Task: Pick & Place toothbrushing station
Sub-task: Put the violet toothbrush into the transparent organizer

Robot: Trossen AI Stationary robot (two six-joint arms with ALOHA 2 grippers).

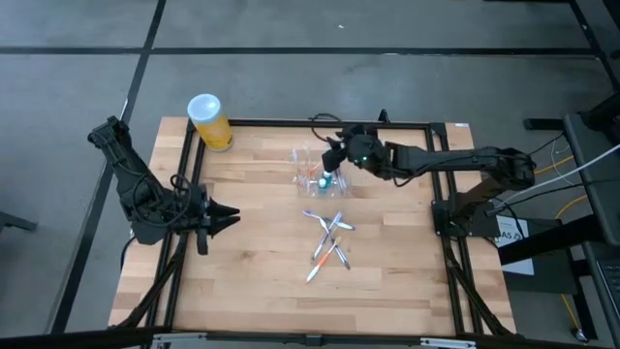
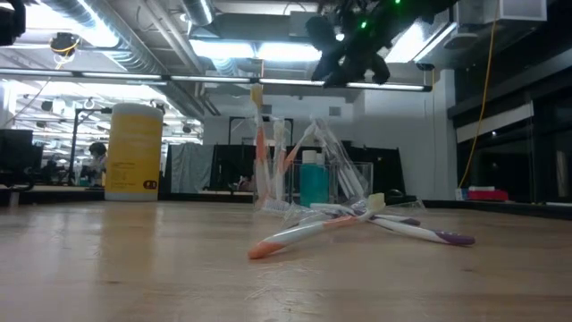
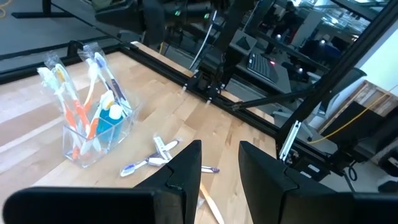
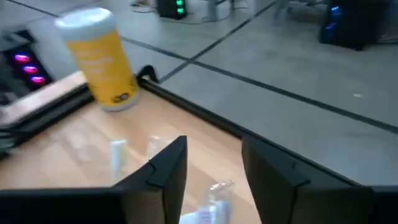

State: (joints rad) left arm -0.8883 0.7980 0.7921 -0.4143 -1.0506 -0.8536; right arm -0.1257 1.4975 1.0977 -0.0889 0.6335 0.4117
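The toothbrushing station (image 3: pixel 93 134) is a clear plastic holder that stands upright on its base on the wooden table, at the far middle (image 1: pixel 315 174). Wrapped toothbrushes and a blue tube stick up out of it (image 2: pixel 313 183). My right gripper (image 1: pixel 332 155) hovers open just above the holder's far right side, clear of the brush tops (image 2: pixel 344 67), with nothing between its fingers (image 4: pixel 214 146). My left gripper (image 1: pixel 232 215) waits at the table's left side. It is open and empty, and it points toward the middle (image 3: pixel 221 149).
A yellow cylinder with a white lid (image 1: pixel 208 121) stands at the far left corner. Several loose toothbrushes (image 1: pixel 329 244) lie crossed on the table, nearer than the holder. A black frame (image 1: pixel 291 124) runs around the tabletop. Bare wood lies at the near left.
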